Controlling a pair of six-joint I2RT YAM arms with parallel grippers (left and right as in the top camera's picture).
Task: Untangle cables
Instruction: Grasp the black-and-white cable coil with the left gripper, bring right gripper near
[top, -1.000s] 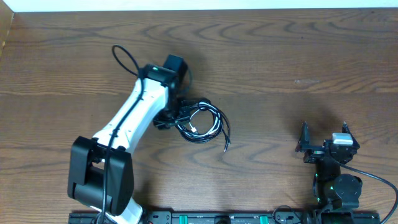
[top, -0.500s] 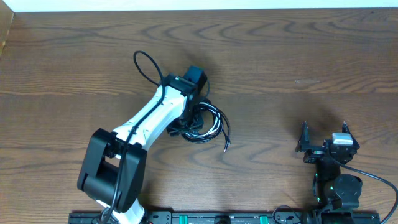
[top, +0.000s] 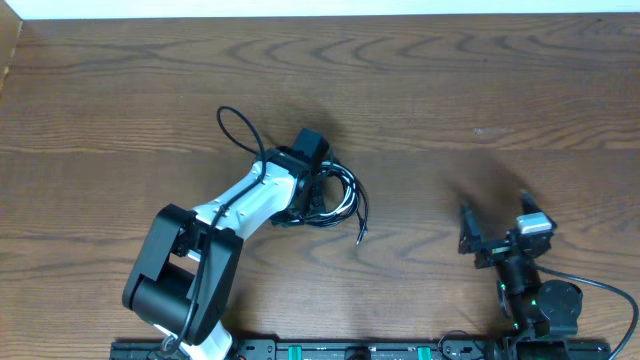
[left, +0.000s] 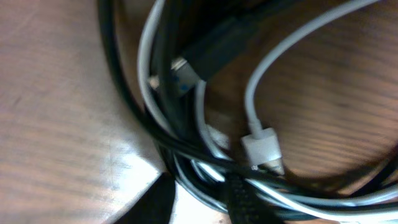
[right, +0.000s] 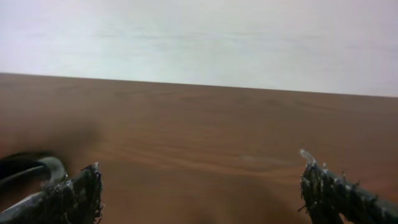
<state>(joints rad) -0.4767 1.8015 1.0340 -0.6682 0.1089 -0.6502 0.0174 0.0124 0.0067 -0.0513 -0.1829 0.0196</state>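
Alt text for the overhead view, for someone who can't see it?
The left gripper is down on a tangled bundle of black and white cables, left of centre on a wooden table; whether it grips them cannot be seen. The right gripper sits open near the front right, well apart from the bundle.

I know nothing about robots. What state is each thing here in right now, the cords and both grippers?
cables: tangled in one coiled heap on the table.
black cables: coiled, one end trailing out of the heap.
white cable: looped through the heap, plug end showing.
left gripper: down at the heap; partly open; whether it is closing cannot be told.
right gripper: open, empty, apart from the cables.
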